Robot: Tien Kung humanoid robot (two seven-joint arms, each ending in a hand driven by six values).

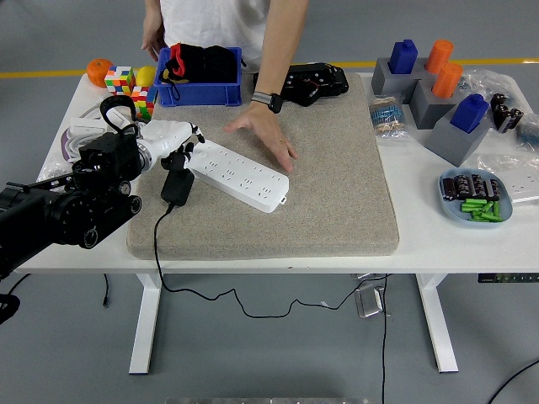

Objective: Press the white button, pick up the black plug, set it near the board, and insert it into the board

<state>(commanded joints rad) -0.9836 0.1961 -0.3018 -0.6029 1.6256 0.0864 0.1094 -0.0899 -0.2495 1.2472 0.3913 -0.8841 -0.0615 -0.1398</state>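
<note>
The white power strip [240, 175] lies slantwise on the grey mat [337, 202]. Just beside its left end is my left hand [178, 145], white with dark fingertips, fingers relaxed and holding nothing. I cannot tell whether it touches the strip's button end. The black plug [177, 186] lies on the mat just below that hand, and its cable [157, 252] runs off the table's front edge. A person's hand [271, 135] with a wristwatch hovers at the strip's far side, palm down, just off it.
A blue bin [202, 76] of dark items stands behind the mat, with colour cubes [120, 77] and an orange [98, 70] to its left. Grey blocks with blue and orange pegs [438, 84] and a blue dish [473, 199] stand at the right.
</note>
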